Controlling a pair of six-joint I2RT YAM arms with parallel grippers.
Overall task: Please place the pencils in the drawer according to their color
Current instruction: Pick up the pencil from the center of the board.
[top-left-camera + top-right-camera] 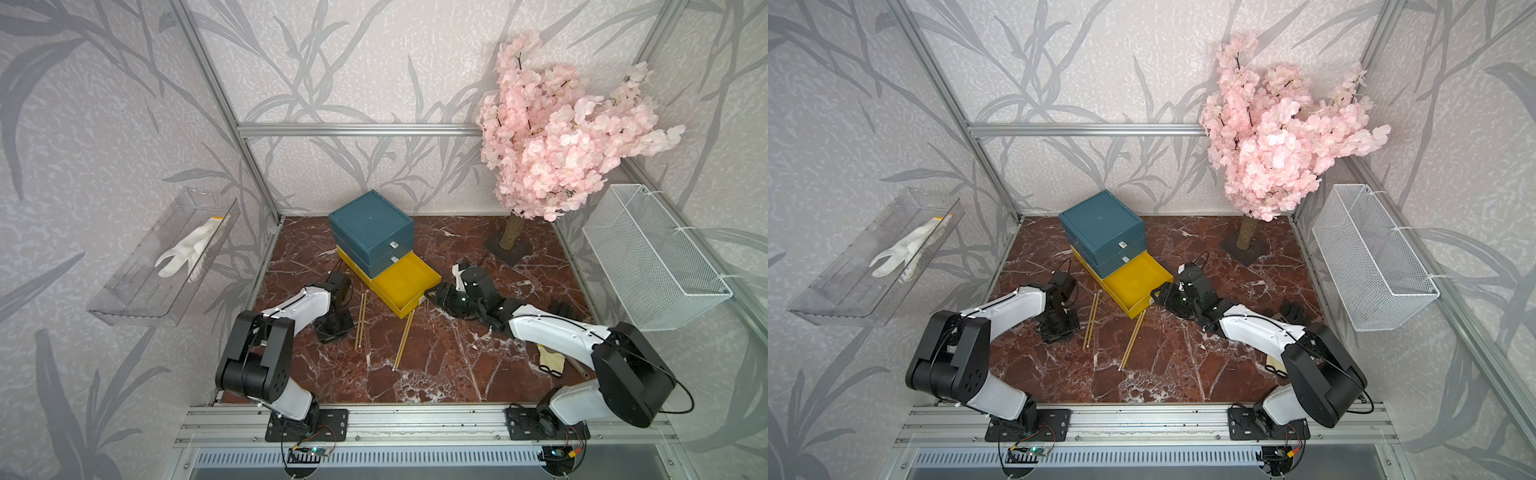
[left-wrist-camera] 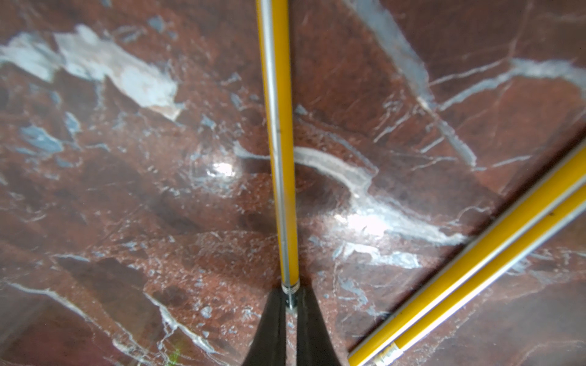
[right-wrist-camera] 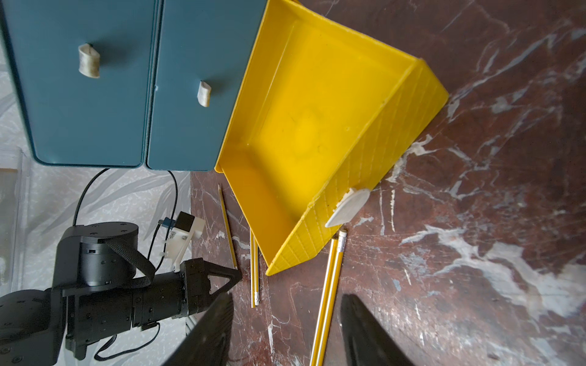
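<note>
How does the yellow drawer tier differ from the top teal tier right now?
The yellow tier is pulled out, and the part of its inside that shows holds no pencils; the top teal tier is pushed shut. The yellow tier is the lowest of the three, the top teal tier the uppermost. Each has a white pull tab on its front.

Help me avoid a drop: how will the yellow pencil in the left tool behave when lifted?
Stiff and light, probably: the yellow pencil is thin and straight. The left tool pinches only its end, so it may pivot or slip.
</note>
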